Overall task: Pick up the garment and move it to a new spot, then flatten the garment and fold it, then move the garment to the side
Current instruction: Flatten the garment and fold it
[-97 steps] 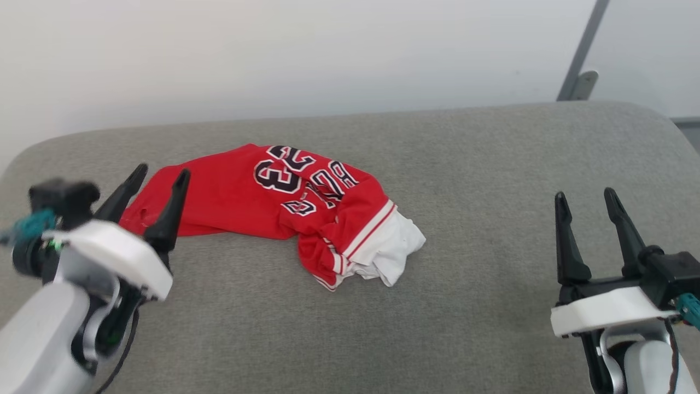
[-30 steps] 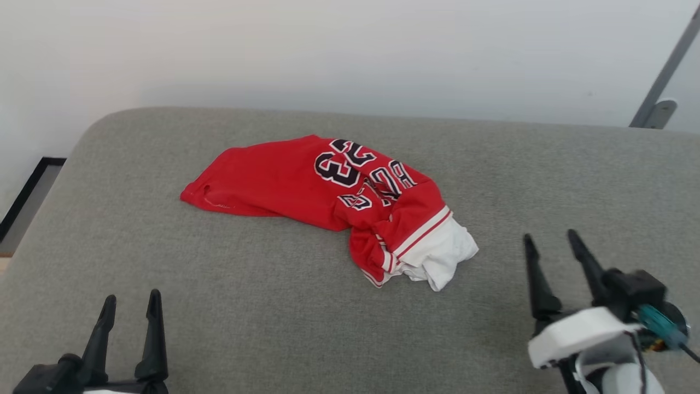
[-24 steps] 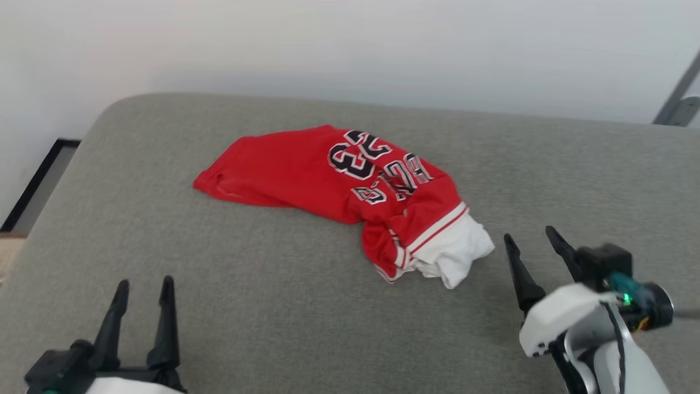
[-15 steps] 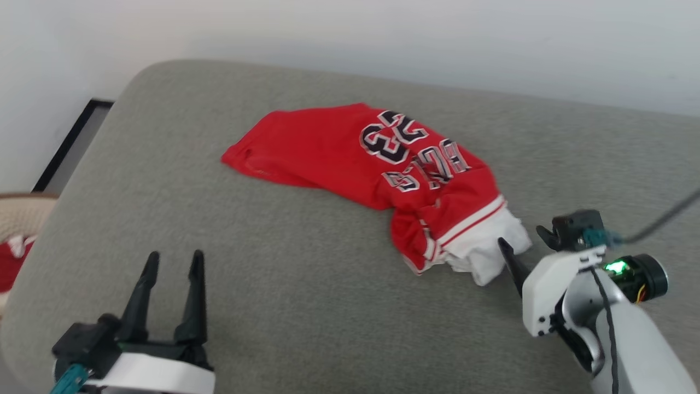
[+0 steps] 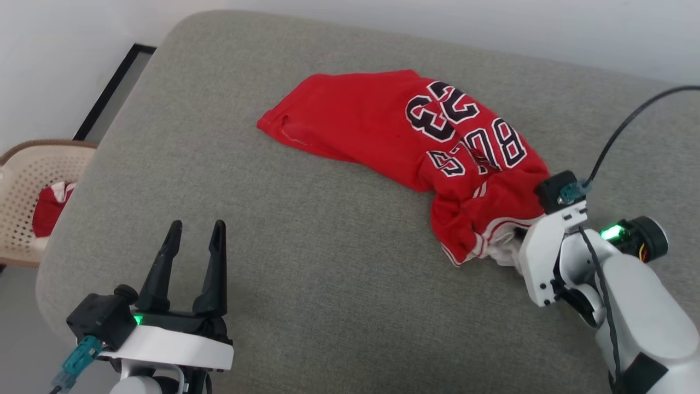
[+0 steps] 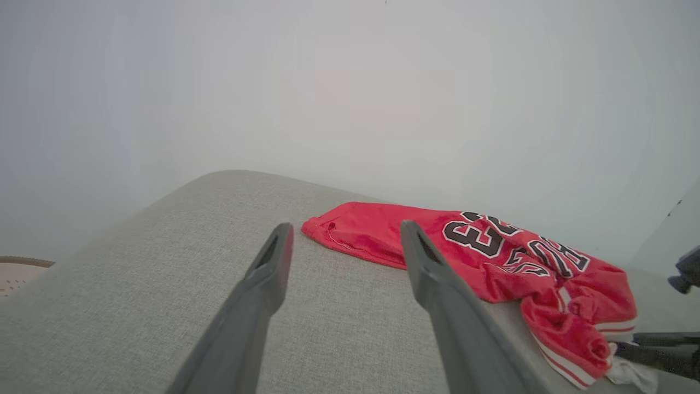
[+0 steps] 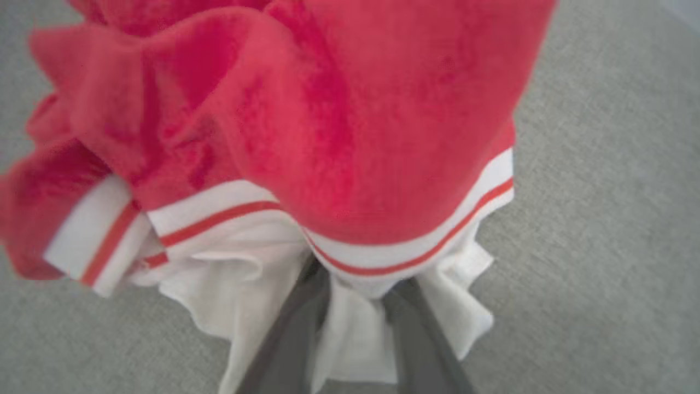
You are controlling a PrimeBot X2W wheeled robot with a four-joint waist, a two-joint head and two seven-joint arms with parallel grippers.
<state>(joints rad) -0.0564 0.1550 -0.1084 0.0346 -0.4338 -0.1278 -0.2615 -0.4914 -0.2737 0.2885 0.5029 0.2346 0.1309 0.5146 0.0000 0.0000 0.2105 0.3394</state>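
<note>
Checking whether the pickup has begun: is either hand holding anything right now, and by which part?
The right hand pinches the garment by its bunched white inner side, with the cloth caught between its two fingers. The left hand is open and holds nothing.

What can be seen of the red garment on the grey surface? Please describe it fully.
The garment is a red soft-cloth jersey with black, white-edged number 23 and letters, striped trim and a white inner side. It lies crumpled on the grey padded surface; the right gripper has its jaws pinching the white inner side.
</note>
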